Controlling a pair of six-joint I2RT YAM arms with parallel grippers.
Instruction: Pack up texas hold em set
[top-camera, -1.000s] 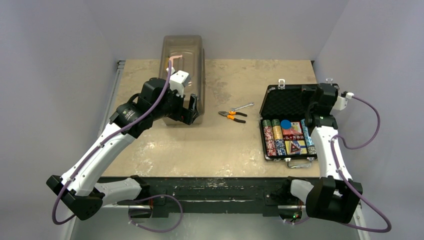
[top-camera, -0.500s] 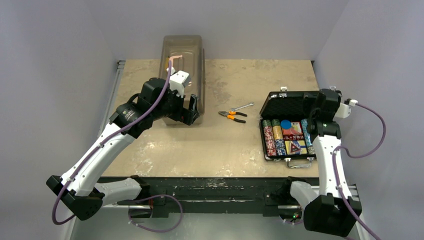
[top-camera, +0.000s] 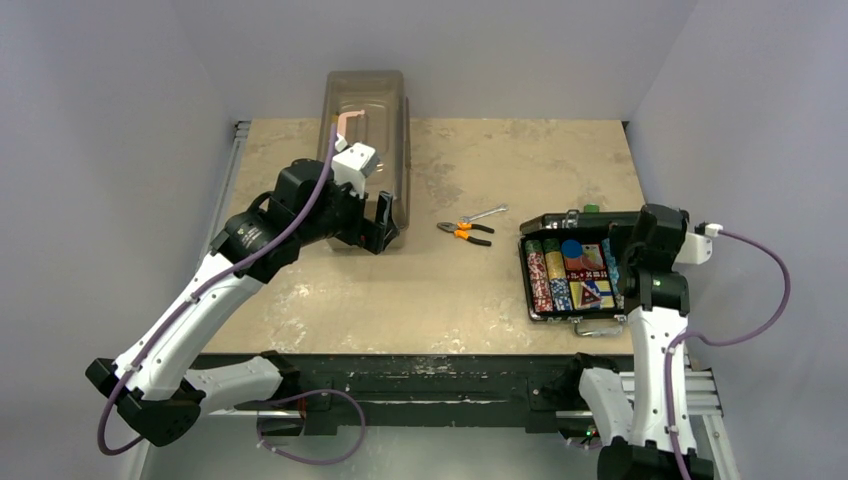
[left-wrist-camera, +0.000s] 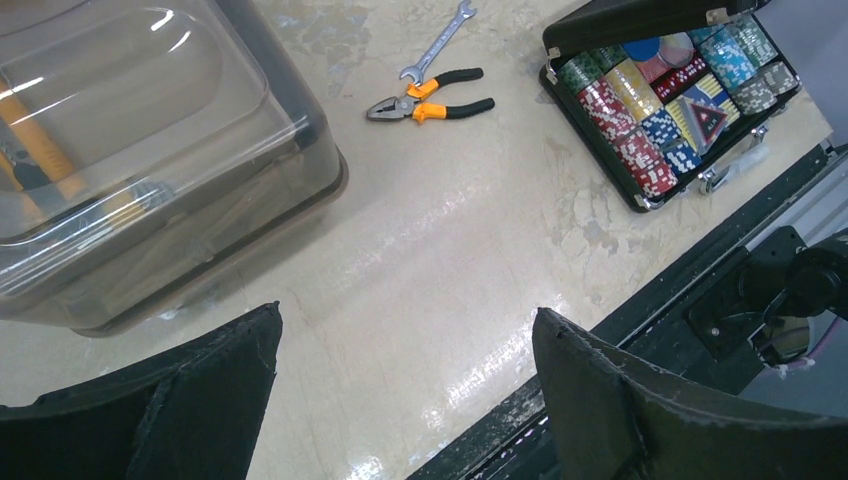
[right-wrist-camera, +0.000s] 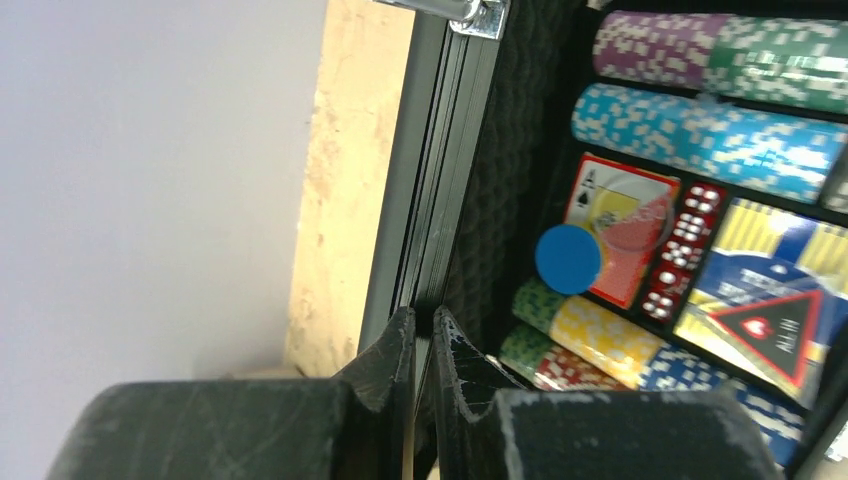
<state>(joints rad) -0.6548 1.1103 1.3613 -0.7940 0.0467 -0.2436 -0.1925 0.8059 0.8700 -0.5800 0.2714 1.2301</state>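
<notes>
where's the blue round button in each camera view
Top external: blue round button right of centre, just under the half-closed lid.
Left wrist: top right, under the lid's edge.
Right wrist: mid-frame, left of the red dice.
Shared landmark: the red triangle token.

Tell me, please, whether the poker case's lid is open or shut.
Partly open: the lid stands tilted over the case, poker chips showing beneath it, with the right gripper pinching its edge.
</notes>
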